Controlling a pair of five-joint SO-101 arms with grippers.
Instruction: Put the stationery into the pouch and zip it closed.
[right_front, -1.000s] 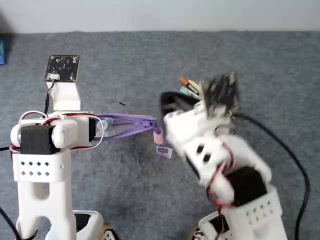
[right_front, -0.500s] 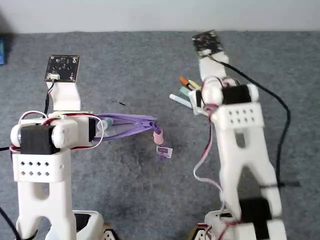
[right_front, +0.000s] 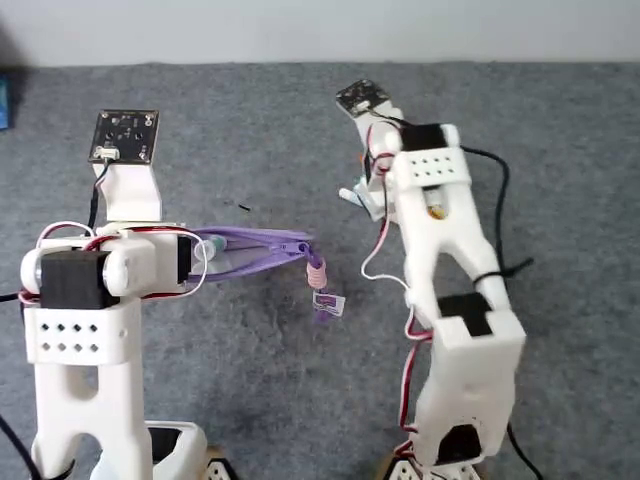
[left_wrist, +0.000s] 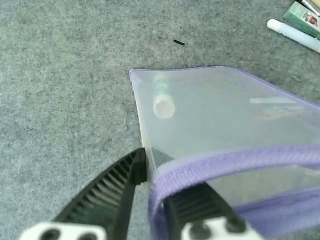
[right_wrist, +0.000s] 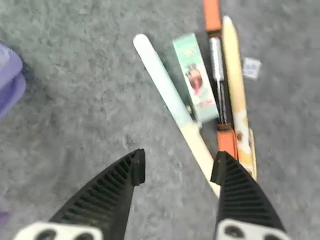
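Observation:
The purple-trimmed clear pouch (right_front: 255, 250) lies left of centre, and my left gripper (left_wrist: 152, 172) is shut on its end by the purple zipper band (left_wrist: 235, 160). A white and teal item (left_wrist: 162, 98) lies inside it. My right gripper (right_wrist: 175, 170) hangs open just above the stationery, with nothing between its fingers. Under it lie a pale green and cream pen (right_wrist: 172, 107), a green box (right_wrist: 196, 77), an orange pen (right_wrist: 218, 75) and a yellow pencil (right_wrist: 235, 92), side by side. In the high view the right arm (right_front: 430, 190) covers most of them; one pen tip (right_front: 352, 196) shows.
A zipper pull with a pink charm and tag (right_front: 320, 285) trails from the pouch's right end. A corner of the pouch (right_wrist: 7, 82) is near the right gripper. Grey carpet lies bare between the pouch and the stationery. The table's far edge meets a pale wall (right_front: 320, 30).
The right arm has swung from beside the pouch's mouth out over the stationery and come down. The left arm and the pouch have not moved.

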